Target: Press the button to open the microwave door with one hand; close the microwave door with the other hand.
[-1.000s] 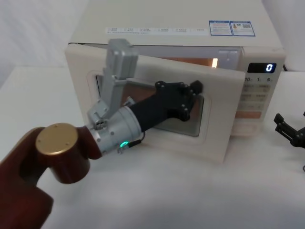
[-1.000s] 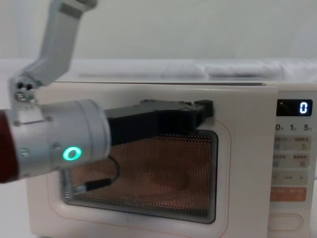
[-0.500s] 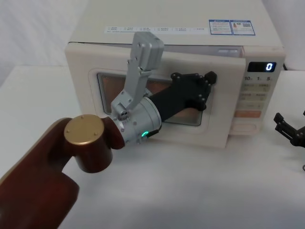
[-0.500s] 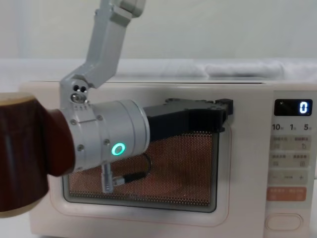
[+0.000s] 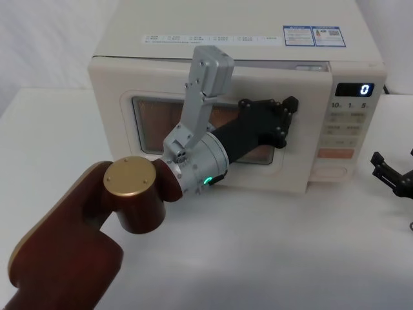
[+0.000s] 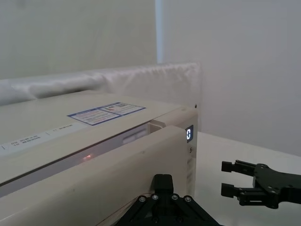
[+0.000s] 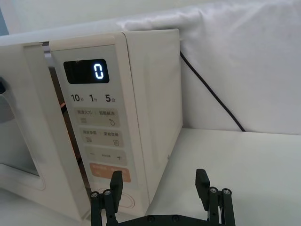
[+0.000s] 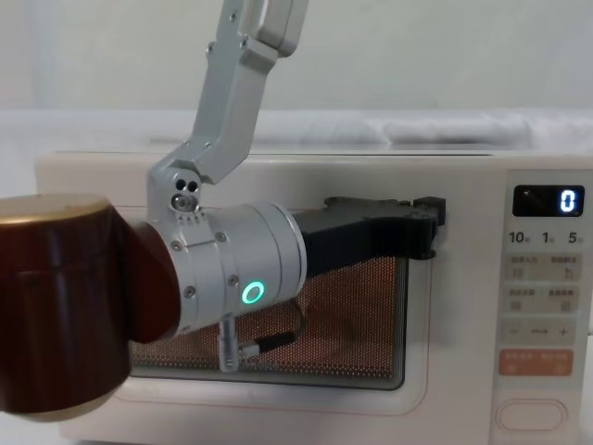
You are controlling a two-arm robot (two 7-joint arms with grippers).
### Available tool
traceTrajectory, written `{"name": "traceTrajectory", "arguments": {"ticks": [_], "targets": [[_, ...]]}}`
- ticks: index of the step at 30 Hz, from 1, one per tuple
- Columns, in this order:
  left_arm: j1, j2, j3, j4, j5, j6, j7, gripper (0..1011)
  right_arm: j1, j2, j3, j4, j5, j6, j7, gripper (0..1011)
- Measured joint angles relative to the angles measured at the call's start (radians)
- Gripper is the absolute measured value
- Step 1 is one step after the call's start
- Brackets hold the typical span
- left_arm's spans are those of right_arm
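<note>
The microwave [image 5: 232, 97] stands at the tabletop's rear edge. The left gripper [image 5: 284, 119] presses against the upper right of the microwave door [image 5: 116, 139]; whether its claw is together or apart cannot be told. A thin gap remains along the door's top, so closing is nearly complete. The right gripper [image 7: 160, 186], claw apart, idles near the button [image 8: 530, 414]. The latch is hidden.

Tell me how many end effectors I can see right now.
2. The left end effector is pressed against the microwave door near its upper right corner. The right end effector hovers open above the table, right of the microwave, facing the button.
</note>
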Motion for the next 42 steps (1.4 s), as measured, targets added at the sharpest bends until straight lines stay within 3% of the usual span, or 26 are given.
{"name": "traceTrajectory", "arguments": {"ticks": [21, 42], "targets": [[-0.022, -0.053, -0.025, 0.063, 0.024, -0.017, 0.009, 0, 0.0, 0.0, 0.0, 0.0, 0.0, 0.0, 0.0, 1002], [-0.03, -0.07, -0.038, 0.094, 0.035, -0.019, 0.014, 0, 0.0, 0.0, 0.0, 0.0, 0.0, 0.0, 0.0, 1002]]}}
